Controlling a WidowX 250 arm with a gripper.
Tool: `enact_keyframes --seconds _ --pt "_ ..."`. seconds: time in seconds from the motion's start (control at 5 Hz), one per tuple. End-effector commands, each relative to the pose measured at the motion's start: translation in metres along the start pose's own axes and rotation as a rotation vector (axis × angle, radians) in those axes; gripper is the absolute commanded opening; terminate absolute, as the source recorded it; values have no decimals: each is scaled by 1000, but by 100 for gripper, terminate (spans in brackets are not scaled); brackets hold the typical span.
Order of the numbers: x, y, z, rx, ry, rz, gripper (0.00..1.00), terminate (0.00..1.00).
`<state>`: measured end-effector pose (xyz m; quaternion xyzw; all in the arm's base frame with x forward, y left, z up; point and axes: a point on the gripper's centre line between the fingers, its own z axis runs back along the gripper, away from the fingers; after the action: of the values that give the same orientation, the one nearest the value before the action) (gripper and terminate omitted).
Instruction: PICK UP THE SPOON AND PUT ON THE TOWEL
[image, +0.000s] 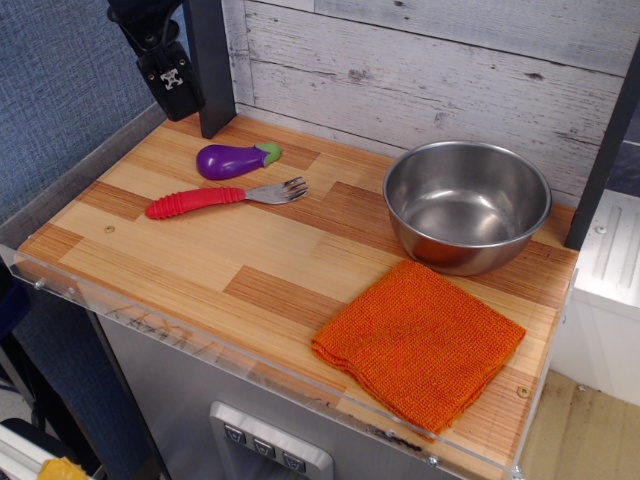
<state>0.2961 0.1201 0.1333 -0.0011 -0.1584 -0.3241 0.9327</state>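
Spoon and towel both lie on a wooden countertop (180, 270), well apart from each other. Taking the steel bowl (466, 205) as the landmark, places read as follows.

Nearest the viewer, just in front of the bowl and almost touching its base, sits the towel (420, 342) — a square of folded orange knit with a coarse weave. It looks soft and thick, likely to give a little under anything set on it, and it offers a broad, flat target.

Farther back and well to the left of the bowl lies the spoon (225, 197), flat on the wood, with its red ribbed handle pointing left and its silver tined head pointing right toward the bowl. It appears light and stiff. The ribbed handle should resist slipping, so mid-handle seems the best place to grip — the smooth metal head looks slicker and thinner.

Just behind the spoon, also left of the bowl, rests a purple toy eggplant (236, 159), close enough to crowd a careless approach.

Farthest back, at the far left above the counter, hangs the gripper (172, 80), clear of everything. Whether its jaws are apart or together cannot be told from this angle.
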Motion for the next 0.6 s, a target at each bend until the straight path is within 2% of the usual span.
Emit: enact_keyframes --seconds 0.0,0.4 --pt "0 0 0 0 0 0 100 0" --pt "-19 13 -21 21 52 -72 100 0"
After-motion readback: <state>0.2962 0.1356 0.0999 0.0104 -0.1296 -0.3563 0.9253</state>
